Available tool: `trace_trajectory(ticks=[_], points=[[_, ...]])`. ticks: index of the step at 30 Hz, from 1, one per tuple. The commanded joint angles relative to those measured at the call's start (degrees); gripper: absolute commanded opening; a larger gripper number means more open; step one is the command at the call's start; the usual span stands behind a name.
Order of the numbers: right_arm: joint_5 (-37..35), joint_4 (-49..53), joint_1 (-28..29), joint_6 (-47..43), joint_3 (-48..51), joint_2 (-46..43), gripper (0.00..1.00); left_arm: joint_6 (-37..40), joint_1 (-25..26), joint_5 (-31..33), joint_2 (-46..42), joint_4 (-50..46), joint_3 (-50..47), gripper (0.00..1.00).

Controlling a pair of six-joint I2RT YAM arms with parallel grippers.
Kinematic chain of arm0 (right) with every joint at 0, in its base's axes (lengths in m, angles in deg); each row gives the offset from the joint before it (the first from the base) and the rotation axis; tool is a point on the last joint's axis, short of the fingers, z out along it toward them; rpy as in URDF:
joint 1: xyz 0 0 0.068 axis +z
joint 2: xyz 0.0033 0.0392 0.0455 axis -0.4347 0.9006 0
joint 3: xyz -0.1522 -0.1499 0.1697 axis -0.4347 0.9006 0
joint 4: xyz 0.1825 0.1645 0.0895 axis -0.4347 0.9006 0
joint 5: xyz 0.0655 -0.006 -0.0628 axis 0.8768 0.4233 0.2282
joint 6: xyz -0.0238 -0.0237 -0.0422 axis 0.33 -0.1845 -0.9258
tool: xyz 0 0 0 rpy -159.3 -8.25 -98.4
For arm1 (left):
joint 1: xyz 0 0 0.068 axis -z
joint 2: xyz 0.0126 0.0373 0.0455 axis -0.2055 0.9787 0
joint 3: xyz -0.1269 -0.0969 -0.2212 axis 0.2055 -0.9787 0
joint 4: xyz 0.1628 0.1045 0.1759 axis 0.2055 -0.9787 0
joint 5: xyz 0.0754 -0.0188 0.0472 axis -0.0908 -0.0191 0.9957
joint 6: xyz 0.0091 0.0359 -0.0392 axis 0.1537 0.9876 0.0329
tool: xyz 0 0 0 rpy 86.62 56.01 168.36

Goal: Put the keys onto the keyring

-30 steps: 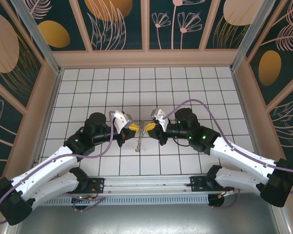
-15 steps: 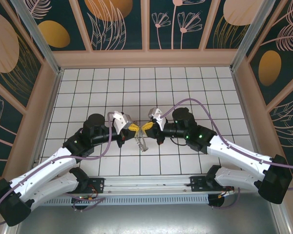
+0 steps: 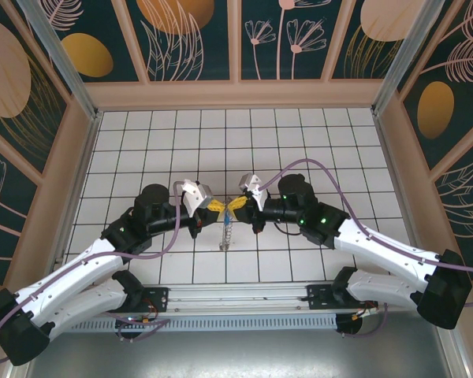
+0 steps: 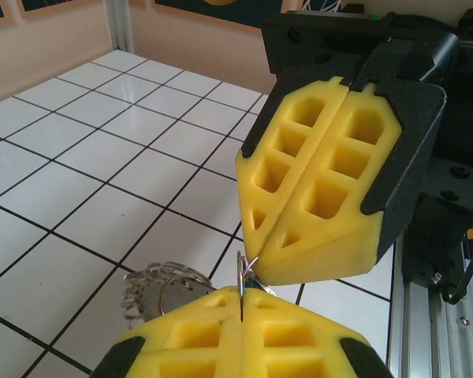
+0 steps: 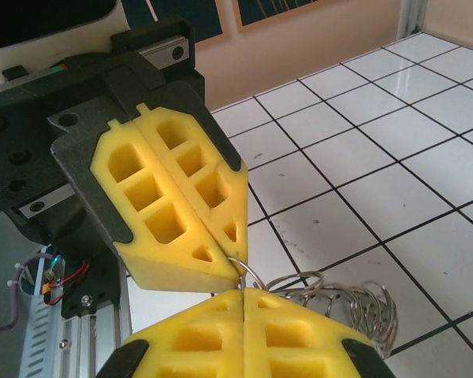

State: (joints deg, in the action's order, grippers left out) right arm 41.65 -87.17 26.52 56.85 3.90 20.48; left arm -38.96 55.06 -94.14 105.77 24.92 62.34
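Note:
My left gripper [image 3: 221,206] and right gripper [image 3: 236,206] meet tip to tip over the middle of the tiled floor, both shut. In the left wrist view my own yellow fingers [image 4: 197,339] pinch a thin wire loop [image 4: 240,276] edge-on, and the right gripper [image 4: 256,264] bites the same wire from above. A speck of blue from the key [image 4: 258,282] shows just behind the tips; who holds it I cannot tell. The keyring [image 3: 227,232] dangles below the tips, its loop fringe [image 4: 162,287] [image 5: 347,303] spread out underneath.
White tiled floor [image 3: 315,142] inside a walled pen with patterned panels. The arms' base rail [image 3: 236,303] runs along the near edge. Purple cables [image 3: 315,167] arch over both arms.
The right gripper has barely moved and meets the left gripper tip to tip. The hanging keyring swung and now hangs straight down. Both grippers stayed shut.

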Motion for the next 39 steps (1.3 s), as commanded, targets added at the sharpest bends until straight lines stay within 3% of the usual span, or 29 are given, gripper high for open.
trace_trajectory(ticks=[1,39], points=[[-1.02,-3.03,0.55,0.34,-1.43,-0.83,0.0,0.56,0.63,0.41,-1.16,1.61,0.29,0.0],[-3.49,1.24,-1.13,2.59,-4.2,1.0,0.0,1.34,2.13,1.12,-2.45,0.56,0.51,0.0]])
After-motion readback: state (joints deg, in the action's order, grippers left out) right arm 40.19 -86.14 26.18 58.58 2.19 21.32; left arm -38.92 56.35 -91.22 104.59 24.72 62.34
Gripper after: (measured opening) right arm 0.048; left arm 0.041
